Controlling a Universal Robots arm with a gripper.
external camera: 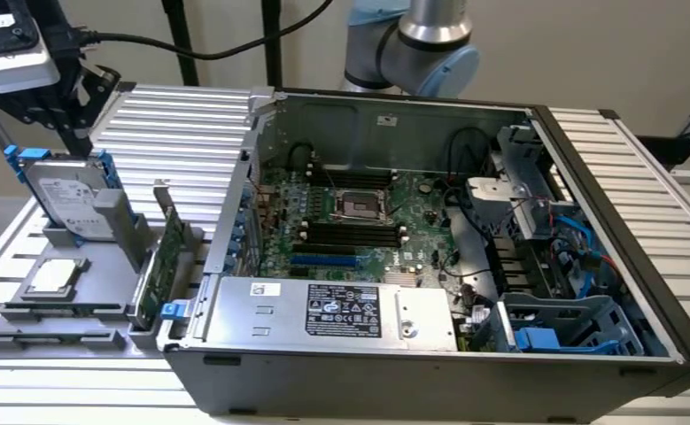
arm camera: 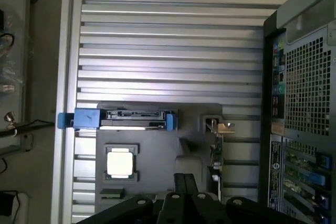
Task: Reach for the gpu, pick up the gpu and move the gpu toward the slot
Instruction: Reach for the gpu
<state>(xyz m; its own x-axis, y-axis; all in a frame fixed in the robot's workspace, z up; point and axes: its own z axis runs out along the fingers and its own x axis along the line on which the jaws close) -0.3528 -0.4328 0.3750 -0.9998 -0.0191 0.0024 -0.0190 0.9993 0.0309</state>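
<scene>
- A table of ribbed aluminium slats was laid out across the scene.
- A bright band of light was reflected across its slats in the wrist view.
- A plain pale wall was seen behind the table in the exterior view.
- Two black poles were set upright before that wall.
- A strip of brownish floor was shown beside the table's edge.
</scene>
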